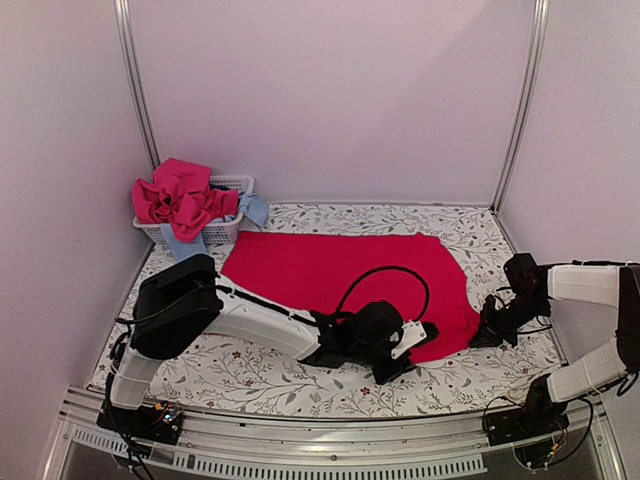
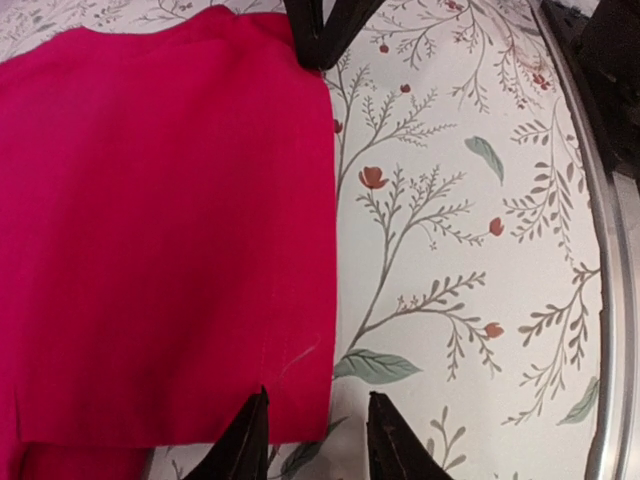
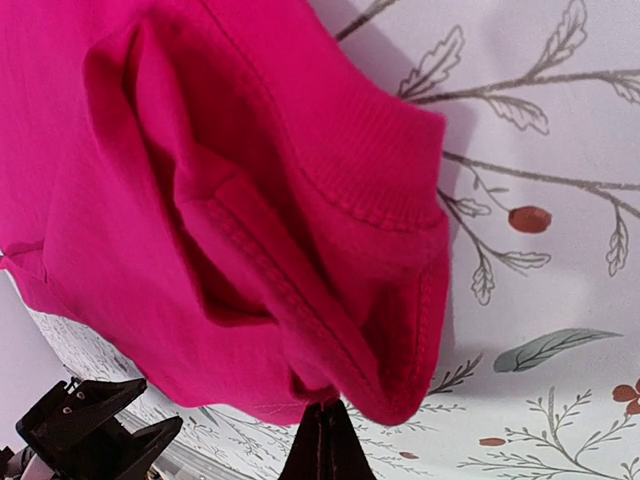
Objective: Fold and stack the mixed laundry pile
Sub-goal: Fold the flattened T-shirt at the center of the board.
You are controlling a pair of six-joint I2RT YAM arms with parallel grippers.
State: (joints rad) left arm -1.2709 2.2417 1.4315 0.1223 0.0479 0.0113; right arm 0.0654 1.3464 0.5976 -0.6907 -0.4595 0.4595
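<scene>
On the tabletop point(image 1: 250, 375): you have one red garment point(image 1: 340, 270) spread flat across the middle, with its right end lying between the two tools.
Hidden from you: in the top view the left arm point(image 1: 250, 320) lies across the garment's near edge and covers that hem. The left wrist view cuts the cloth off at the left and at the bottom.
Hard to make out: you cannot tell what kind of garment it is. The right wrist view gives you only a ribbed, stitched hem bunched into deep folds.
Left tool point(image 2: 315, 440): its fingers stand partly apart above the garment's corner, one over the cloth and one over the bare flower print, and they grip nothing.
Right tool point(image 3: 320, 445): it is closed tight, pinching a fold of the hem at the garment's right edge.
Rest of the laundry pile point(image 1: 180, 198): look to the back left corner. Pink-magenta and red pieces are heaped in the white basket point(image 1: 228, 232), with light blue ones point(image 1: 253, 208) hanging over its rim.
</scene>
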